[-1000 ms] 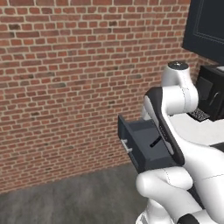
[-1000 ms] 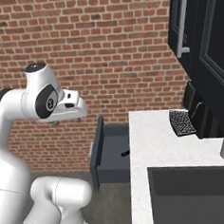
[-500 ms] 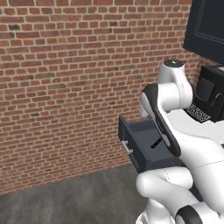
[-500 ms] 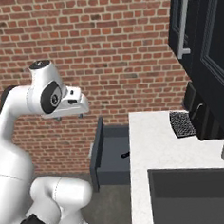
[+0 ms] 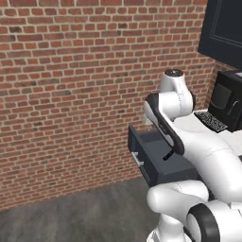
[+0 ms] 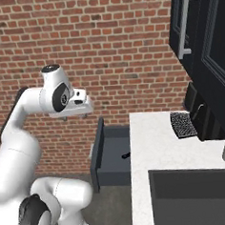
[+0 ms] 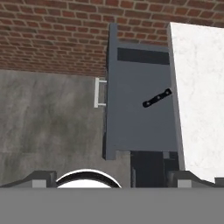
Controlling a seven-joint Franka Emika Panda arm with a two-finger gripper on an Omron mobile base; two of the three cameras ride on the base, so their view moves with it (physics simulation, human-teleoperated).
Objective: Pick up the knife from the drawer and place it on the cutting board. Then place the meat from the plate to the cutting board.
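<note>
The jaws are hard to judge: in the hand view two grey finger bases are sitting wide apart at the bottom edge with nothing between them, but the tips themselves are hidden, so whether they are released or clenched cannot be told. The gripper (image 6: 75, 116) is hanging high above the drawer (image 7: 140, 113), pointing down, well clear of everything. The drawer is standing pulled out from under the white counter (image 6: 157, 144), its silver bar handle (image 7: 99, 92) facing the grey floor (image 7: 48, 122). The knife (image 7: 156, 98) is lying flat and slanted on the drawer's floor, near the counter side; only its dark shape is showing. On the counter, a dark perforated pad (image 6: 183, 124) is resting beside a black appliance (image 6: 192, 103), beneath the dark upper cabinets (image 6: 199, 40). A brick wall (image 5: 71, 85) is running behind.
</note>
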